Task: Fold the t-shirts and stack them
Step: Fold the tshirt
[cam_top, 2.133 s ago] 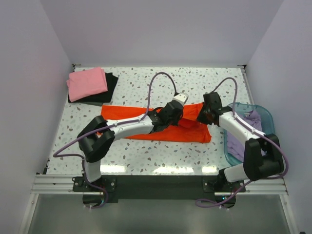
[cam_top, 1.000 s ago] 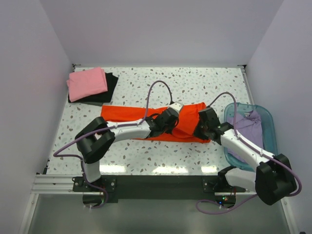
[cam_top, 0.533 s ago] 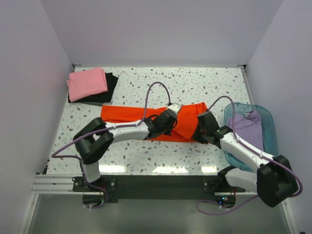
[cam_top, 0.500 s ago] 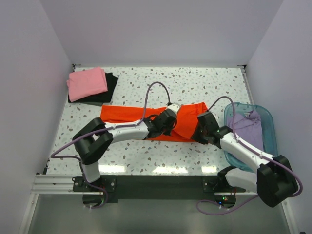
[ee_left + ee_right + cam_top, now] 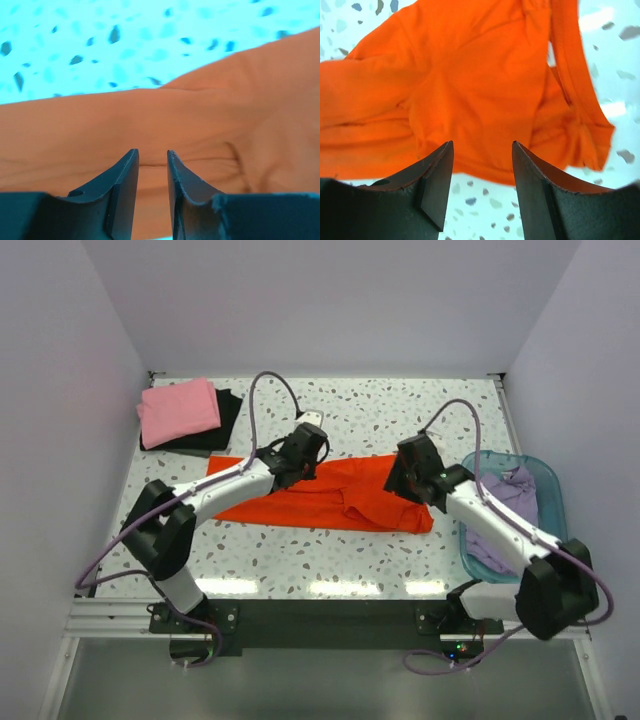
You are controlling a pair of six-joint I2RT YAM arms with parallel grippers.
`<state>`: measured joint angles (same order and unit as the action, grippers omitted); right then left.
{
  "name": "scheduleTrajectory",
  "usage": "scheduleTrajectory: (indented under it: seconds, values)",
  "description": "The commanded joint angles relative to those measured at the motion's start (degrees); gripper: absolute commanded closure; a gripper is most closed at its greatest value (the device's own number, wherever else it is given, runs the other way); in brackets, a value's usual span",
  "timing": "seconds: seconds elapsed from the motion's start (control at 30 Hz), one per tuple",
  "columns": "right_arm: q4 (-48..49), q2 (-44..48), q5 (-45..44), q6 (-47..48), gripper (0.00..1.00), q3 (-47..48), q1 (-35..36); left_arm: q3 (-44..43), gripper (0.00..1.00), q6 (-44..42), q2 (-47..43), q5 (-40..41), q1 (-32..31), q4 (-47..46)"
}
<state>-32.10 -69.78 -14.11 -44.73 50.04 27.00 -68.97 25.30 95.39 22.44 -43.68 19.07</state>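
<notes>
Left gripper [image 5: 152,152] has swung left over the speckled, plain-walled table [image 5: 400,410].

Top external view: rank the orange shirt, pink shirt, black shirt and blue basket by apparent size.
1. orange-red shirt
2. blue basket, partly hidden
3. pink shirt
4. black shirt, only an edge showing from under the pink one

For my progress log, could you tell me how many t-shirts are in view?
5: orange-red shirt spread centrally, pink shirt folded at the far-left corner, black shirt under it, grey-green shirt under the black one, lavender shirt in the blue basket. More could hide beneath.
</notes>
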Motion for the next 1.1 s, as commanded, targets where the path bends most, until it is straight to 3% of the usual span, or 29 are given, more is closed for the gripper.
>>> scheduleTrajectory:
  seconds: [0.0,0.27,0.53,0.63,0.8,0.97,1.07]
  values:
    - [1.8,-9.4,-2.0,1.6,0.46,4.8,0.2,0.7,0.68,1.5,4.3,5.2,2.2,8.2]
    - [4.6,-25.0,-4.2,3.1,0.46,10.8,-1.6,9.5,0.78,5.3,7.3,5.4,5.4,7.0]
    - [4.2,-39.8,-1.1,6.9,0.46,21.6,-4.9,17.0,0.82,10.6,2.5,0.7,5.3,3.6]
    - [1.1,-47.3,-0.4,9.8,0.45,30.5,-5.4,19.8,0.82,14.1,0.0,-3.5,4.5,1.9]
    - [-7.3,-62.7,2.5,16.6,0.42,54.0,-5.5,20.8,0.82,23.6,-0.5,-8.1,-4.5,-1.3]
    - [-9.6,-73.9,7.9,25.3,0.27,77.0,-5.4,16.3,0.73,30.2,2.9,-17.0,-10.6,-8.7]
    - [-12.5,-80.3,10.2,27.9,0.17,87.9,-5.4,10.6,0.63,27.3,5.0,-18.7,-10.6,-10.6]
